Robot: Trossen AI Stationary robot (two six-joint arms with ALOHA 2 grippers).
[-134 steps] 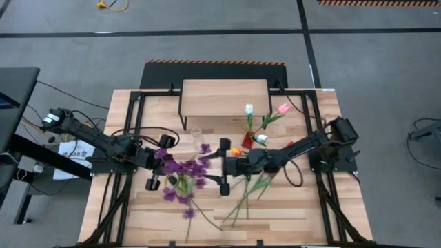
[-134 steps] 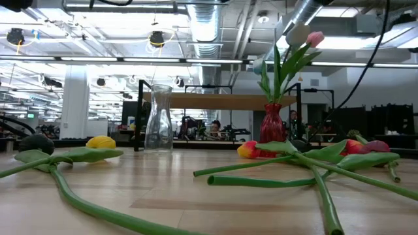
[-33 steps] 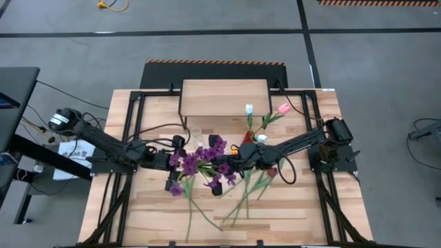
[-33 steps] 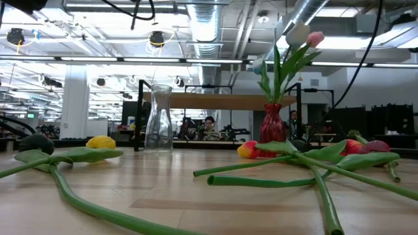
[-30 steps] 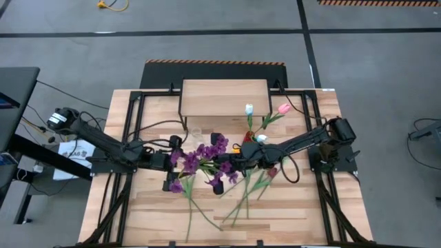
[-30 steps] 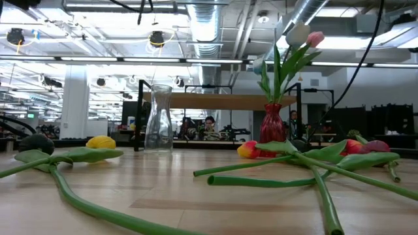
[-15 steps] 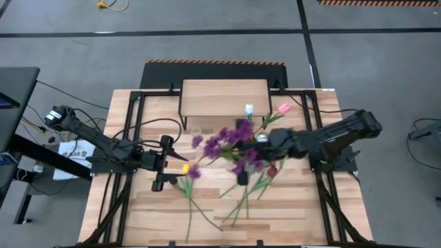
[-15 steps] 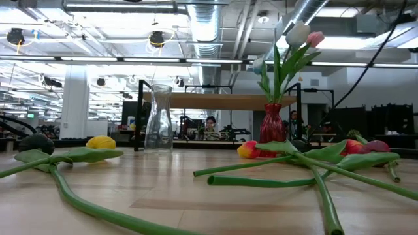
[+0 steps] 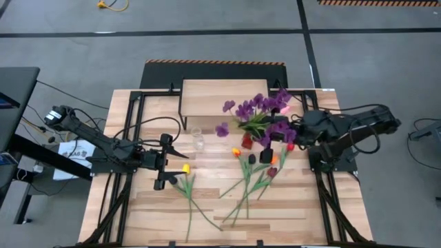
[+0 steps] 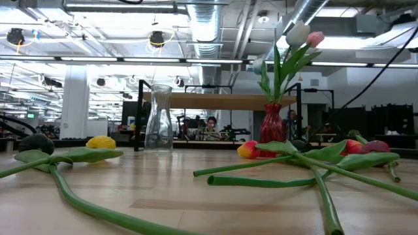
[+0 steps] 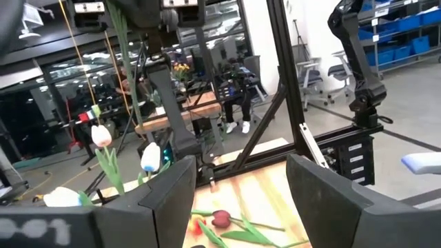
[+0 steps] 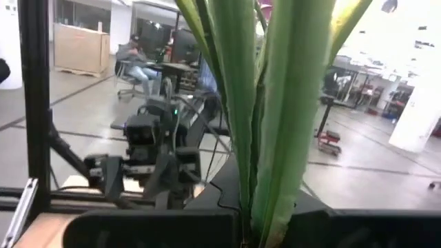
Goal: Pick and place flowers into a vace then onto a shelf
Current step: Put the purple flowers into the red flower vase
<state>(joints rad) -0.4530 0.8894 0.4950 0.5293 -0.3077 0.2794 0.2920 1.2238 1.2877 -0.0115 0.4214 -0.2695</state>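
Observation:
My right gripper (image 9: 267,147) is raised over the table's far right, shut on the purple blossom sprig (image 9: 256,114), which hovers above the red vase (image 9: 246,142) holding white and pink tulips. The clear glass vase (image 9: 198,140) stands on its base in front of the wood-topped shelf (image 9: 224,98). Loose flowers lie flat on the table: a yellow tulip (image 9: 185,168), an orange one (image 9: 236,152) and a red one (image 9: 272,172). My left gripper (image 9: 162,162) is open at mid-left, with nothing between its fingers (image 11: 165,200). My right gripper pinches the sprig's bundle of green stems and leaves (image 12: 265,172) between its two fingers. The fingers lie level, coming from the table's right, across the stems. The sprig stands upright above the fingers, lifted clear of the table; the gripper hides what lies below the hold.
Long green stems (image 10: 307,173) cross the near middle of the table. The glass vase (image 10: 158,119) and the red vase (image 10: 272,123) stand side by side before the shelf (image 10: 222,101). Black frame rails (image 9: 134,124) run along both table sides.
My right gripper has risen and swung toward the table's far right edge, carrying the purple sprig away from my left gripper to above the red vase. The sprig has been raised higher and now stands upright. My left gripper has opened and stayed nearly in place.

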